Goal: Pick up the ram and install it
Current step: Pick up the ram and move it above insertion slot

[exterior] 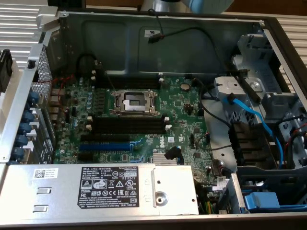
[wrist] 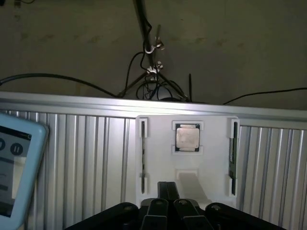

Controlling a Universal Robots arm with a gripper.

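Ram (wrist: 233, 152) in wht tray (wrist: 211, 163) on ribbed alu table (wrist: 86, 158).

Black hand (wrist: 171, 205) — light-blue joint cap (exterior: 207, 5)

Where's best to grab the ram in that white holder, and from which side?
Probably mid-length, pinching the flat faces of the ram, coming straight down onto its exposed long edge: it stands on edge in the white holder, ends in brackets.
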